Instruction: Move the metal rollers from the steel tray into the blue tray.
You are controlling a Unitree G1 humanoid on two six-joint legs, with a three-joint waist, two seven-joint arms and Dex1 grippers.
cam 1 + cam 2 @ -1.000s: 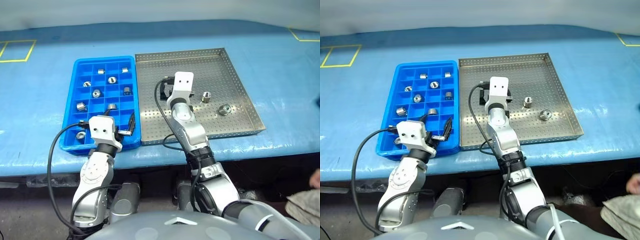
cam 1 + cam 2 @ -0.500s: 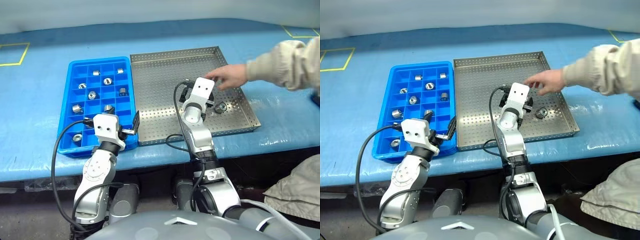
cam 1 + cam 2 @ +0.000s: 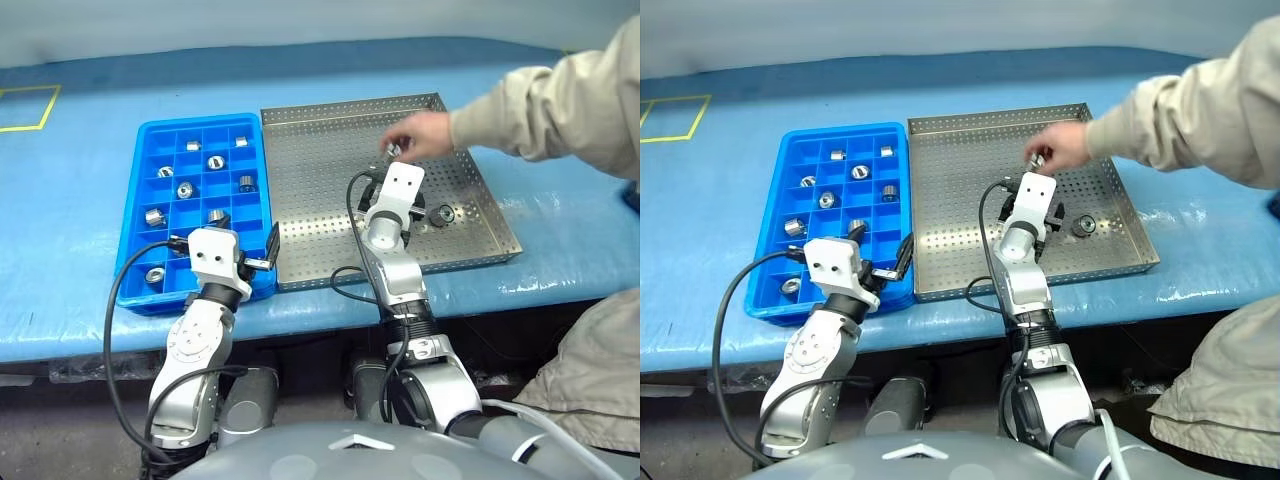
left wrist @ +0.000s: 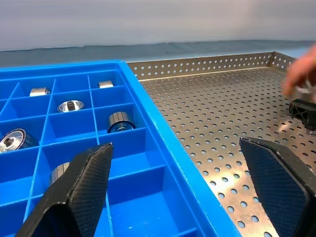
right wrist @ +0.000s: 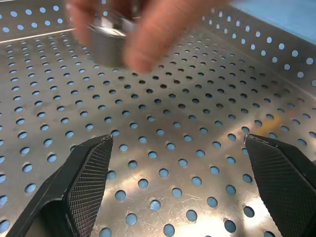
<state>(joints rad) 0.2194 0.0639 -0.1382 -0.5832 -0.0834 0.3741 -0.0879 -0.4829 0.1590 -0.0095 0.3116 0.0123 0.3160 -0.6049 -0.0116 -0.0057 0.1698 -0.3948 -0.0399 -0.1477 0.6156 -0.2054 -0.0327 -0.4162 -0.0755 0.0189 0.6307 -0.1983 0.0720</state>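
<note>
Most metal rollers already sit in the blue tray on my left. In the steel tray one lies near the right rim, and a person's hand holds another above the far part. My right gripper hangs empty, fingers apart, over bare floor; my left gripper gapes over the blue tray's near right edge. The hand crowds my reach.

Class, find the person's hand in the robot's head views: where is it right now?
The person's hand reaches in from the right over the steel tray, pinching a metal roller just beyond the right gripper.
</note>
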